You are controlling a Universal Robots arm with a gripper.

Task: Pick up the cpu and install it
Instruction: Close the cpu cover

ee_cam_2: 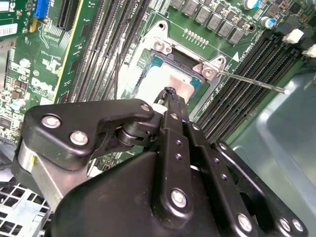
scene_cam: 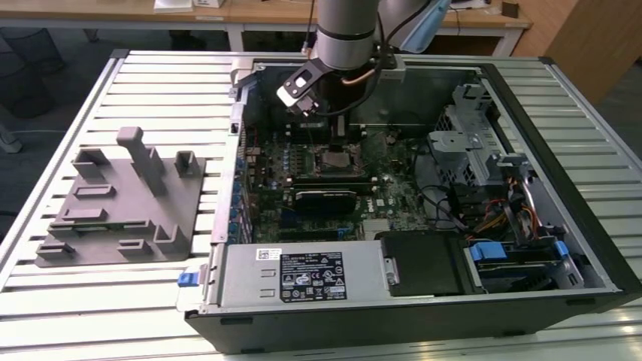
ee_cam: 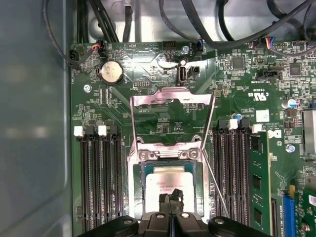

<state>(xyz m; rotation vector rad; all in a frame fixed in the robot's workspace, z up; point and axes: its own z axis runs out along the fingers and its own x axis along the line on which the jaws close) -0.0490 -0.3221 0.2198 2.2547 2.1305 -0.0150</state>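
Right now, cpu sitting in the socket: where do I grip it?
Pinch two opposite edges of the cpu, coming straight down from above. It lies flat inside the socket frame, its top a smooth plate, so sideways approaches are blocked. The load plate is swung open.

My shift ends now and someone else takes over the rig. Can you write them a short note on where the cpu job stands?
Gripper: shut, with its tips right at the top face of the cpu, low inside the case. I cannot tell whether they are actually touching it.
Cpu: lies flat in the socket on the motherboard. It is not clamped between the fingers.
Done: the cpu is in the socket.
Left: the load plate is swung open and the lever is unlatched, so the cpu is not locked in.
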